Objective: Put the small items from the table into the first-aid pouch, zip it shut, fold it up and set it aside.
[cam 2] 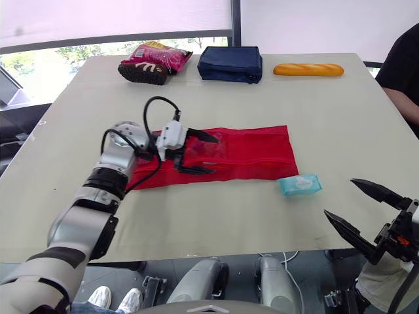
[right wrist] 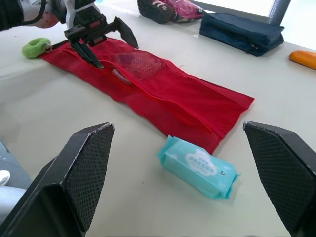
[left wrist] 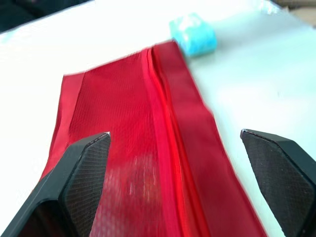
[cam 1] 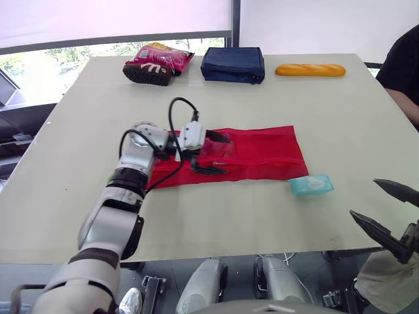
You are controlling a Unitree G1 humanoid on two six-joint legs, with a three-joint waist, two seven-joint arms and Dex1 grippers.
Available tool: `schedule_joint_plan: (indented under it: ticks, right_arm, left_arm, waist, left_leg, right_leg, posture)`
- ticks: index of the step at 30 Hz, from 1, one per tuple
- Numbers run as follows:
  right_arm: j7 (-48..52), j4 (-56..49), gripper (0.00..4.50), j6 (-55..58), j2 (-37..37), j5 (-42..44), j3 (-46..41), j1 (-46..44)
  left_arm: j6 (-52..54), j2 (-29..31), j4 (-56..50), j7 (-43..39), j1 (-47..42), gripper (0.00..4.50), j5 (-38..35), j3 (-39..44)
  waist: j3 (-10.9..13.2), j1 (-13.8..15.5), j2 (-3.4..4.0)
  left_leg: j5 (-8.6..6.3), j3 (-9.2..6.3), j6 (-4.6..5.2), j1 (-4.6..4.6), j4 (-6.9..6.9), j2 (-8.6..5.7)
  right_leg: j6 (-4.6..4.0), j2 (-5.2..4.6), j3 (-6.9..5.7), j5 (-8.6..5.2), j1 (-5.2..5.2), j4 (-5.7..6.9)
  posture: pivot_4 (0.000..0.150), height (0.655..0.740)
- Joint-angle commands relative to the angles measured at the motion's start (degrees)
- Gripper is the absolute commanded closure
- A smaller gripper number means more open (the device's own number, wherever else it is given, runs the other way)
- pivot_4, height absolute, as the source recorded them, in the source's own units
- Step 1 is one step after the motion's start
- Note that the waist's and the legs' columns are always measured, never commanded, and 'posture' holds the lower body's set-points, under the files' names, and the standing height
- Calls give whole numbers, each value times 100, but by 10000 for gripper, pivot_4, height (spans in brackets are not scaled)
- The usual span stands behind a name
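Head views: 1 flat red mesh first-aid pouch (cam 1: 262,154), unfolded, at the middle of a pale matte table (cam 1: 340,118); left gripper (cam 1: 227,155) low over the pouch's middle, fingers spread, clamped on nothing; 1 teal wrapped wipes pack (cam 1: 311,185) just beside the pouch's near right corner, outside it; right gripper (cam 1: 363,196) at the near right edge, fingers apart, empty. Left wrist view: the pouch's zip line (left wrist: 163,128) runs between the spread fingers; whether it is open cannot be told. Likely fault: closing on 1 loose mesh layer would drag the whole pouch, not part it. Right wrist view: pack nearest this gripper; its slick wrapper may skid away under a shallow pinch. Surface: smooth, also bearing 1 navy fabric bag (right wrist: 242,32) and 1 green fuzzy lump (right wrist: 35,48). Room: bright window (right wrist: 237,6) beyond the far edge.
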Motion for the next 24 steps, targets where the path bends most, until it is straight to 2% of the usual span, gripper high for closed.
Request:
schedule_joint_plan:
  ticks: [1, 10, 18, 21, 24]
  right_arm:
    - [-102, -164, 0, -35, -59, 77, 29, -34]
    - [-437, -443, 0, -55, 53, 16, 165, 47]
    - [-570, -507, 0, -131, 105, -28, 95, 151]
    - [-569, -512, 0, -157, 116, -28, 89, 183]
    - [-532, -471, 0, -209, 129, -55, 40, 260]
  left_arm:
    - [178, -243, -364, 658, 41, 228, 302, -46]
    - [692, -1164, -776, 2317, 256, 228, 1390, -521]
    - [907, -1491, -439, 2922, 168, 228, 1797, -693]
    - [956, -1560, -389, 2943, 136, 7805, 1737, -641]
    - [1094, -1615, -408, 2880, 140, 21827, 1610, -568]
  waist:
    - [0, 4, 0]
    - [-1, 44, 1]
    - [-1, 67, 1]
    - [-1, 103, 1]
    - [0, 119, 1]
  left_leg:
    - [0, 1, 1, 0, 0, 0]
    - [1, 2, -2, 1, 0, -1]
    - [2, 2, -4, 1, 0, -1]
    - [2, 3, -4, 1, 1, -2]
    - [2, 4, -4, 1, 0, -2]
  right_leg:
    - [0, 0, 0, 0, 1, 0]
    - [1, 0, 2, 0, 1, -1]
    - [1, 0, 1, 0, 2, -1]
    - [2, -1, 1, 0, 3, -2]
    - [2, -1, 1, 0, 3, -2]
  posture:
    - [1500, 7395]
    - [1500, 7395]
    - [1500, 7395]
    - [1500, 7395]
    - [1500, 7395]
